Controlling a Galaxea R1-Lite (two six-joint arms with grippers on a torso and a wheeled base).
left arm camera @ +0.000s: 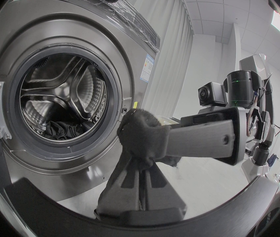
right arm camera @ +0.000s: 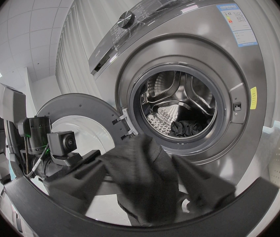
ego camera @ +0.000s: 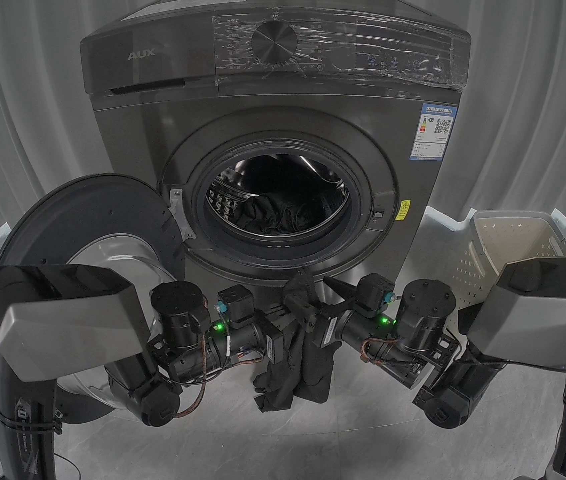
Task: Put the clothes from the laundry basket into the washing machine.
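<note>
- Left gripper (left arm camera: 140, 168) — fingers (left arm camera: 123, 185) pressed together on a black garment (ego camera: 296, 368), at 6 o'clock below the washing machine's (ego camera: 276, 121) drum opening (ego camera: 276, 195).
- Right gripper (right arm camera: 140, 163) meets it from 3 o'clock, its fingers (right arm camera: 206, 188) spread apart with the same garment between them.
- More dark clothes (ego camera: 273, 215) lie low in the drum.
- Door (ego camera: 89, 215) stands open at 8 o'clock of the opening — white laundry basket (ego camera: 516, 235) at 4 o'clock.
</note>
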